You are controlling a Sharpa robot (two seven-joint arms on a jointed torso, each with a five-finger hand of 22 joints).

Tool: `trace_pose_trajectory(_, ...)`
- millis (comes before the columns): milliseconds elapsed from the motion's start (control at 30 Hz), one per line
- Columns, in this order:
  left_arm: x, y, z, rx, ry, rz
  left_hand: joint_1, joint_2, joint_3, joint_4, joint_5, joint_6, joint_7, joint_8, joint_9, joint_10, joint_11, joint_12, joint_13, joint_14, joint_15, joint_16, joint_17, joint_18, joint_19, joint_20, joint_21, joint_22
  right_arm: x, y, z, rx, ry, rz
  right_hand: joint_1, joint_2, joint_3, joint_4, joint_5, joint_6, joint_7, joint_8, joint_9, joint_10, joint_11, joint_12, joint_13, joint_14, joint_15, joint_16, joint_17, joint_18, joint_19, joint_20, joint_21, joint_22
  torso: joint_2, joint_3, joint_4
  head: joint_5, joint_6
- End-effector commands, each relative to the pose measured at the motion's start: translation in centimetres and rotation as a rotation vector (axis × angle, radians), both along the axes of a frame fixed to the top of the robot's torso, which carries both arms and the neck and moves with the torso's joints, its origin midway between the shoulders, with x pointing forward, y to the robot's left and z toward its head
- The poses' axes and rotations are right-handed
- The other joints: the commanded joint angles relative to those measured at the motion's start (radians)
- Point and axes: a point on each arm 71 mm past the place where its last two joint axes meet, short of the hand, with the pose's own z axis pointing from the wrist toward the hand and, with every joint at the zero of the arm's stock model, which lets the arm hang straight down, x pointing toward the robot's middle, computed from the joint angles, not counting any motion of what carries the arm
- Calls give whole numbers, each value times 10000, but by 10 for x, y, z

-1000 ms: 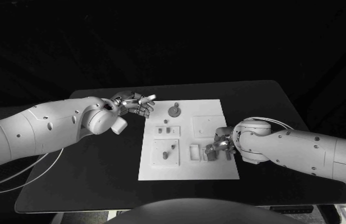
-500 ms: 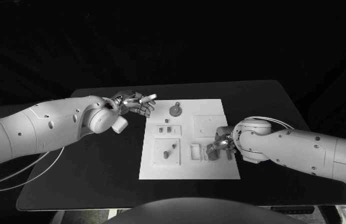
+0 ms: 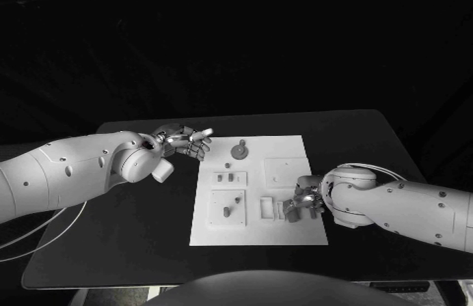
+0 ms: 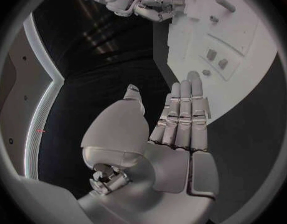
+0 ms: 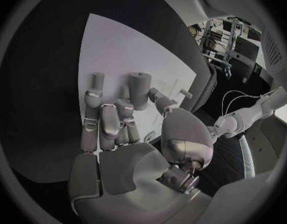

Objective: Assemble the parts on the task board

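Two hands: the right hand [image 3: 303,205] does the work on the white board [image 3: 276,234]; the left hand [image 3: 185,142] waits off to the side.
Right fingers: the fingers [image 5: 109,122] are drawn in narrow and curled down over the board's near side. They grip a peg against the thumb.
Part in hand: a grey peg [image 5: 140,89] is held between the right thumb and fingers.
Step, as I judge it: seating or taking up that peg.
Doing it well: keep the peg upright, close thumb and finger evenly from both sides, and press straight down rather than at a slant, so it doesn't jam or topple.
Right arm pose: forearm low across the bench [image 3: 345,125], wrist bent so the palm faces the board.
Left fingers: the fingers [image 4: 183,109] are wide, straight and side by side, holding nothing.
Left arm pose: hand raised over the bench just off the board's far corner, palm turned toward the board.
Other pieces: a round piece [image 3: 240,152] lies on the board nearest the left fingertips, well apart from the right ones.
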Motion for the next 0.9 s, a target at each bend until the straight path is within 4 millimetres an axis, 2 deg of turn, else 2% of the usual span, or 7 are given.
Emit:
trace_pose_trajectory(33, 0, -1, 1, -84, -14, -116, -104, 33, 73, 12, 35, -75, 238, -30, -11, -77, -8, -20, -15, 6, 49, -50, 14, 111, -34, -9, -45, -8, -3, -2, -1, 99, 146, -61, 99, 179, 717, -717, 47, 67, -10, 37, 31, 33, 8, 66, -16, -35, -16, 53, -10, 369, -5, 66, 6, 69, 0, 0, -1, -20, 12)
trace_pose_trajectory(433, 1, -1, 1, -81, 5, -115, -121, 30, 87, 13, 35, -74, 237, -28, -12, -77, -8, -17, -15, 6, 49, -53, 18, 112, -34, -8, -46, -6, 1, -11, 13, 485, -3, -640, 15, 100, 745, -719, -12, 98, -17, 23, 20, 53, 0, 65, -47, -30, -24, 67, -46, 369, 10, 64, -4, 59, 3, -7, 2, -58, 30)
trace_pose_trajectory(900, 0, -1, 0, -80, 49, -149, -145, 24, 96, 14, 35, -76, 238, -29, -14, -83, -7, -17, -17, 2, 51, -59, 21, 111, -38, -6, -49, -6, 4, 3, 21, 1703, 393, -1699, -57, 24, 776, -678, -47, 112, -22, 4, 6, 64, -5, 65, -70, -34, -34, 78, -90, 369, 30, 59, -13, 47, 11, -10, 13, -60, 20)
